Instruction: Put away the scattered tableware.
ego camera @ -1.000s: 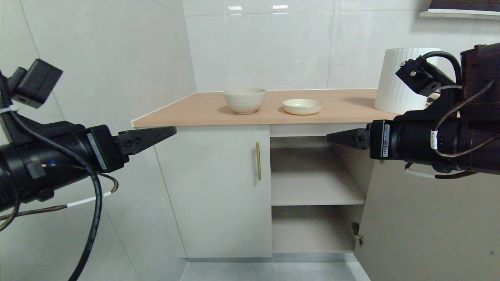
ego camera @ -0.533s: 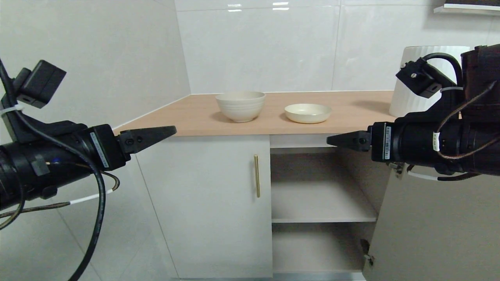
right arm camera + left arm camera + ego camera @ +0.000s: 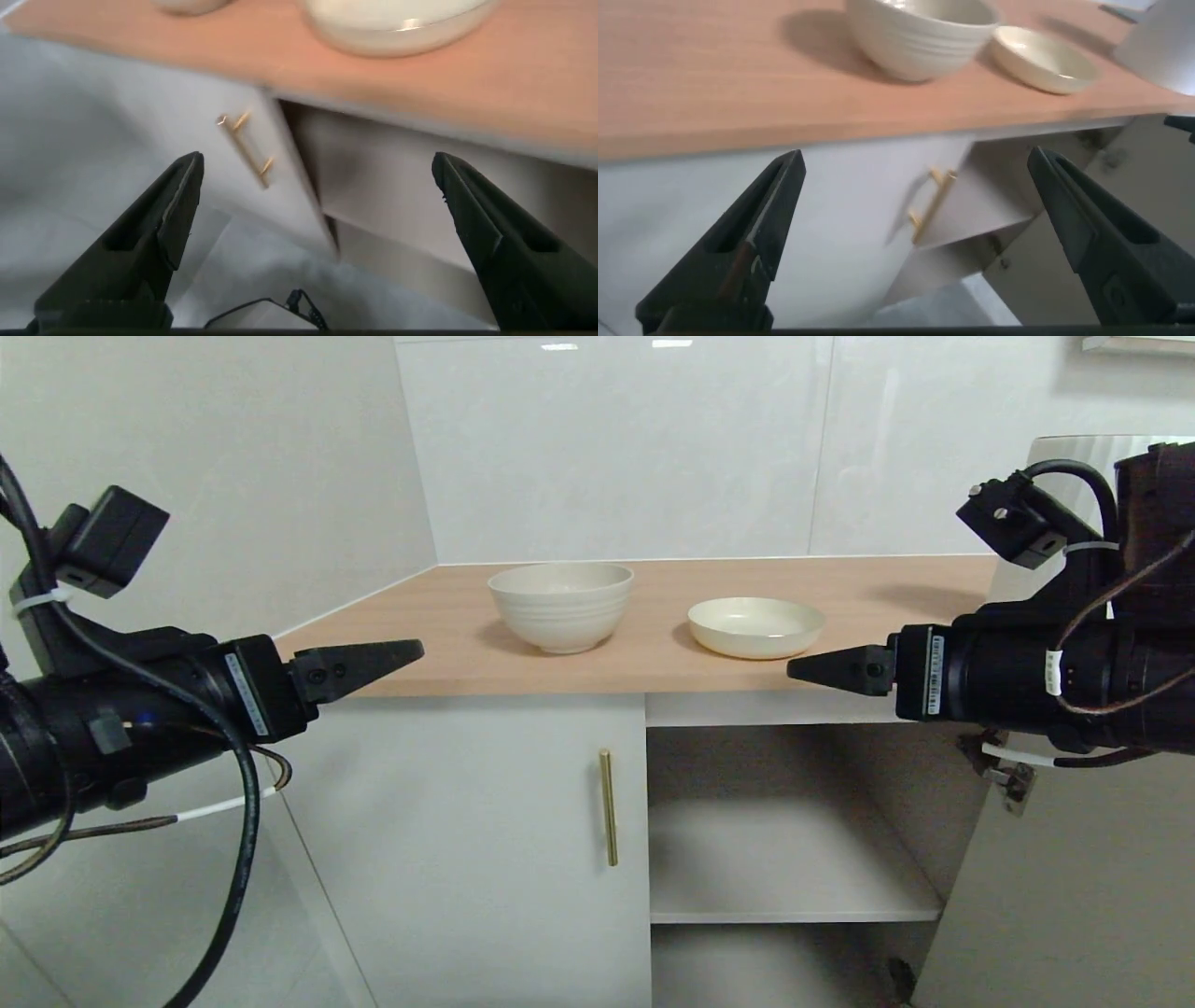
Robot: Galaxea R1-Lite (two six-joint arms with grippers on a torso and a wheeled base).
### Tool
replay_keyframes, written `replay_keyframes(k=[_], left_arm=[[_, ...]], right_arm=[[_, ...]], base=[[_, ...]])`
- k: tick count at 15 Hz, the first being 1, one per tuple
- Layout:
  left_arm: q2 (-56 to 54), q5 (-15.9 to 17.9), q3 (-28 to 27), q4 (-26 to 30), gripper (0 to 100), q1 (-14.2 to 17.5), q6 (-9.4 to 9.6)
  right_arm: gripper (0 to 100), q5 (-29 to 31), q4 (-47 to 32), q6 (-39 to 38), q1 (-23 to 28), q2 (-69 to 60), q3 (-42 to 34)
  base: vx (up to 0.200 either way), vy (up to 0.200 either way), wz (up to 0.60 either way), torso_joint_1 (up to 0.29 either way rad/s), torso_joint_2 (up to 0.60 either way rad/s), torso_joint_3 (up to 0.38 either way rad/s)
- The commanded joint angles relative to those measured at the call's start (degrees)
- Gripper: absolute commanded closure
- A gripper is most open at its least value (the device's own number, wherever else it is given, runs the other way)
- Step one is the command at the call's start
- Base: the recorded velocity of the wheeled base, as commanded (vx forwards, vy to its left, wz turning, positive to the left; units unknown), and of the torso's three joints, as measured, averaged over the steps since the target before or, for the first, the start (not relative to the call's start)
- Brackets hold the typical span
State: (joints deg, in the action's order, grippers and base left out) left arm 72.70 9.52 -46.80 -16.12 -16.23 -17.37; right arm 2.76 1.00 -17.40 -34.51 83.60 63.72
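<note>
Over the last second the whole head view has shifted. The camera has drawn closer to the cupboard (image 3: 485,840), so everything on it looms larger, while both arms keep their pose. I judge this to be the approach, with nothing grasped yet.

The left jaws stand wide apart and empty, short of the table (image 3: 420,625) edge. Ahead of them, toward the right jaws, sits the bowl (image 3: 560,607): cream, deep, ribbed outside, upright. Near it, apart, lies the dish (image 3: 756,627): pale, shallow, glossy, ahead of the right jaws, which are likewise spread wide and hold nothing. Below and between both jaws, the cupboard's open half shows a shelf (image 3: 784,859).
</note>
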Motion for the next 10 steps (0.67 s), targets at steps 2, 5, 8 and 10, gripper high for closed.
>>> replay_keyframes(k=[2,5,8,10], left_arm=[[-0.1,0.1,0.0,-0.1,0,0.0,-0.03],[-0.1,0.1,0.1,-0.1,0,0.0,-0.03],[0.0,0.1,0.1,-0.1,0,0.0,-0.03],[0.2,0.1,0.2,-0.1,0,0.0,-0.03]], right_arm=[[0,-0.1,1.3,0.2,0.0,-0.7,-1.1],[0,0.1,4.5,0.4,0.0,-0.2,-2.5],[0,0.1,4.9,0.5,0.2,0.4,-2.5],[0,0.1,4.9,0.6,0.2,0.7,-2.5]], base=[[0.000,0.000,0.00,0.000,0.00,0.000],[0.000,0.000,0.00,0.000,0.00,0.000],[0.000,0.000,0.00,0.017,-0.07,-0.058],[0.000,0.000,0.00,0.051,-0.24,-0.244]])
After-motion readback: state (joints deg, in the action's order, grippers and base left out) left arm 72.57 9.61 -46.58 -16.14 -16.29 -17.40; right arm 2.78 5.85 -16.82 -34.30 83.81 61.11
